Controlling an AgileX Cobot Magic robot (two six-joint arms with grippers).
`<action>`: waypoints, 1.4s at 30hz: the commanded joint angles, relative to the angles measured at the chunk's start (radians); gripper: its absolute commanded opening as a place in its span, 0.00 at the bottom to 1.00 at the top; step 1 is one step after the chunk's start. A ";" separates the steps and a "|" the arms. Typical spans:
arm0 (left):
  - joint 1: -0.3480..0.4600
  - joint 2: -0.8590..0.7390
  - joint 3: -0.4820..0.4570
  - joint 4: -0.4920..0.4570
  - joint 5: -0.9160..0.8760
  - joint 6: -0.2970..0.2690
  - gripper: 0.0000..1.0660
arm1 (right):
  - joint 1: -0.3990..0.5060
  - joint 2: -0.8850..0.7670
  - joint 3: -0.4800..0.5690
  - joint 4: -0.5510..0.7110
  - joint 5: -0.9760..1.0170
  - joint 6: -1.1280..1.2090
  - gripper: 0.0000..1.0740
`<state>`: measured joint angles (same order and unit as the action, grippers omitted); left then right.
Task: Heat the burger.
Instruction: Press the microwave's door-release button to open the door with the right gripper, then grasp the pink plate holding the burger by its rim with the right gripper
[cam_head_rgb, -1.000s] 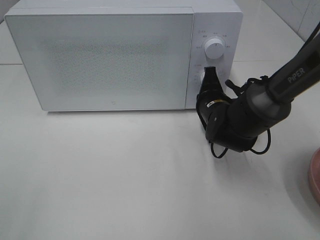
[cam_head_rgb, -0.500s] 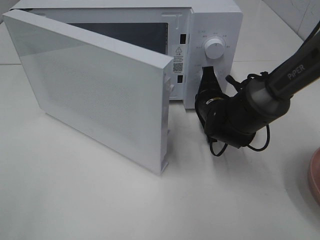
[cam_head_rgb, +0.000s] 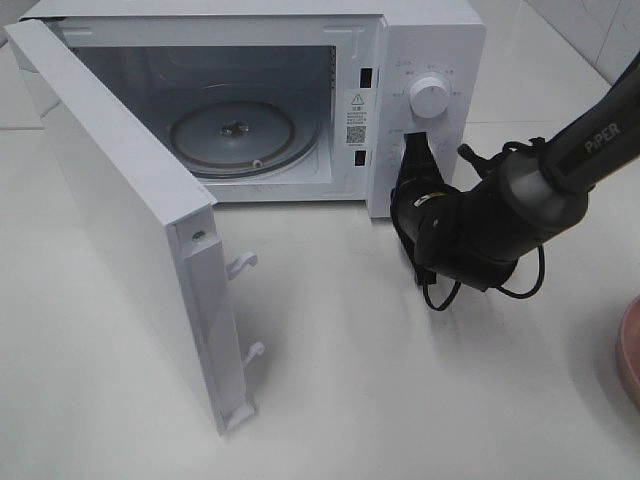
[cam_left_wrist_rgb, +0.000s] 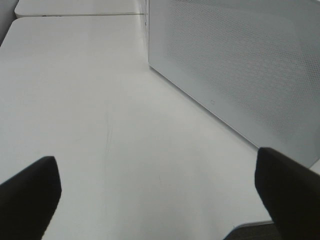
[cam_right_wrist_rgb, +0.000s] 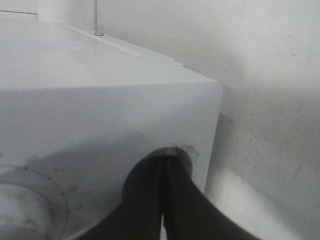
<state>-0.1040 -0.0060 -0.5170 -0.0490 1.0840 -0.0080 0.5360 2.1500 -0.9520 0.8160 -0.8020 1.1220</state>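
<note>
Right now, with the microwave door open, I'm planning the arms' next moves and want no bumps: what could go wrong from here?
1. The microwave door stands wide over the left of the table. The open left gripper faces its outer side and might knock it when moving in.
2. The shut right gripper is at the control panel just below the dial. A careless retreat could turn the dial.

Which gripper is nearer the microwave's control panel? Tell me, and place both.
Right. The right gripper sits shut against the control panel, below the dial. The left gripper hangs open, away beyond the open door.
</note>
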 joint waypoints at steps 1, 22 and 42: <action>-0.002 -0.003 0.000 -0.006 -0.014 0.001 0.92 | -0.034 -0.035 -0.040 -0.090 -0.165 -0.019 0.00; -0.002 -0.003 0.000 -0.006 -0.014 0.001 0.92 | -0.010 -0.152 0.134 -0.093 0.009 -0.020 0.00; -0.002 -0.003 0.000 -0.006 -0.014 0.001 0.92 | -0.012 -0.407 0.273 -0.096 0.448 -0.397 0.00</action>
<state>-0.1040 -0.0060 -0.5170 -0.0490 1.0840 -0.0080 0.5280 1.7790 -0.6850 0.7350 -0.4490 0.8410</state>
